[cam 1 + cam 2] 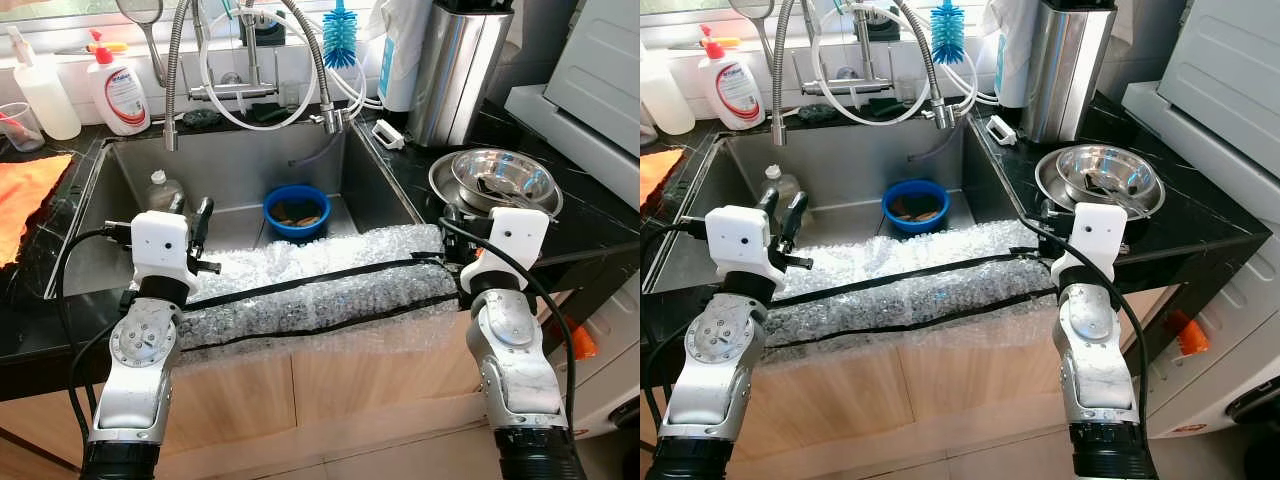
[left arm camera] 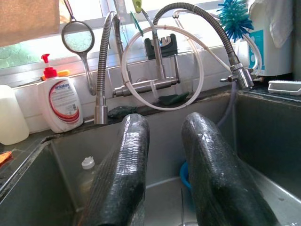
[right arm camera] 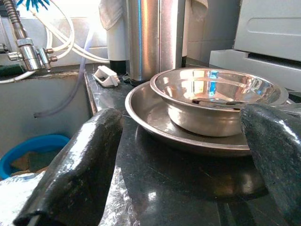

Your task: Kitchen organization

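A long sheet of bubble wrap (image 1: 310, 290) with two black tape stripes lies across the front edge of the steel sink (image 1: 110, 200), between my two arms. My left gripper (image 1: 191, 207) hovers over the sink's left half, open with a narrow gap and nothing between its fingers (image 2: 127, 160). My right gripper (image 1: 452, 215) hovers at the wrap's right end over the black counter, open wide and empty, pointing at a steel bowl (image 3: 214, 96) that sits on a steel plate (image 3: 141, 106). A blue bowl (image 1: 296, 212) and a small plastic bottle (image 1: 163, 190) stand in the sink.
A faucet with a coiled hose (image 1: 175, 80) rises behind the sink, beside a dish soap bottle (image 1: 118, 85) and a blue brush (image 1: 339, 35). A tall steel canister (image 1: 455, 70) stands at the back right, a white appliance (image 1: 590, 70) at far right, an orange cloth (image 1: 25, 195) at left.
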Controlling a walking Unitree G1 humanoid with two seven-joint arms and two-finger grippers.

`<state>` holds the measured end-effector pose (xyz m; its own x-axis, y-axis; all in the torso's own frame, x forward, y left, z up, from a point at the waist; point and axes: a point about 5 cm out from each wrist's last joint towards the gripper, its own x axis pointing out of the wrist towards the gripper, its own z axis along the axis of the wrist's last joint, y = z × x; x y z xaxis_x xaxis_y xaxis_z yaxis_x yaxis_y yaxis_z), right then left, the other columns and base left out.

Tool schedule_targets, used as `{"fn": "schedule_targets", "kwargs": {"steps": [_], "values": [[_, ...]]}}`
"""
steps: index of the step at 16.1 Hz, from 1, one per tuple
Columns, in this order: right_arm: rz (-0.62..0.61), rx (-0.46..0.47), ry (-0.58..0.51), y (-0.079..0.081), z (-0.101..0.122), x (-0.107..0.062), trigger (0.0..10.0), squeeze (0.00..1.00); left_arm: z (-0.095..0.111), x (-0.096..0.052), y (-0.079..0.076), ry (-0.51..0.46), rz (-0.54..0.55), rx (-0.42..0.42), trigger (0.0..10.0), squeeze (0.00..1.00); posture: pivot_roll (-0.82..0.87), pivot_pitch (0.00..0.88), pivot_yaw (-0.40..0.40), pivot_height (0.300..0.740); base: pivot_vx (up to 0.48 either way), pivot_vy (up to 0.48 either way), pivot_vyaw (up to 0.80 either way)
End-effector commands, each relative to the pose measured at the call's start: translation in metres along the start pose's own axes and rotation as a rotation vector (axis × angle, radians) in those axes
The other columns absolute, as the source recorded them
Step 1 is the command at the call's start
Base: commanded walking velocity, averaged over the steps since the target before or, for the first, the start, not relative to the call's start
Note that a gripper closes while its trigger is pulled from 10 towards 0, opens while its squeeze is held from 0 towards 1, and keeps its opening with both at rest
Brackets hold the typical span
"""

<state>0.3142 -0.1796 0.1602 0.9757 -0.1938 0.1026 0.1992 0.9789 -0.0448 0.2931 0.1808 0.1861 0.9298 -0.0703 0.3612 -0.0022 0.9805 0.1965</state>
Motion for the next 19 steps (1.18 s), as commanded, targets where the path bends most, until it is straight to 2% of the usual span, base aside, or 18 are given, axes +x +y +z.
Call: {"fn": "schedule_targets", "kwargs": {"steps": [1, 10, 19], "values": [[-0.005, 0.001, -0.002, 0.0003, 0.0011, 0.0010, 10.0, 0.00, -0.0010, -0.0002, -0.0013, 0.007, -0.003, 0.007, 10.0, 0.00, -0.01, 0.000, -0.006, 0.740, 0.000, 0.000, 0.00], [-0.047, 0.001, -0.012, -0.0035, 0.0033, 0.0029, 10.0, 0.00, -0.0008, 0.0002, -0.0017, 0.007, -0.003, 0.006, 10.0, 0.00, 0.00, 0.000, -0.006, 0.740, 0.000, 0.000, 0.00], [0.010, 0.023, -0.036, 0.0041, 0.0071, 0.0025, 10.0, 0.00, -0.0019, -0.0006, -0.0019, 0.012, -0.002, 0.007, 10.0, 0.00, 0.00, 0.000, -0.007, 0.740, 0.000, 0.000, 0.00]]}}
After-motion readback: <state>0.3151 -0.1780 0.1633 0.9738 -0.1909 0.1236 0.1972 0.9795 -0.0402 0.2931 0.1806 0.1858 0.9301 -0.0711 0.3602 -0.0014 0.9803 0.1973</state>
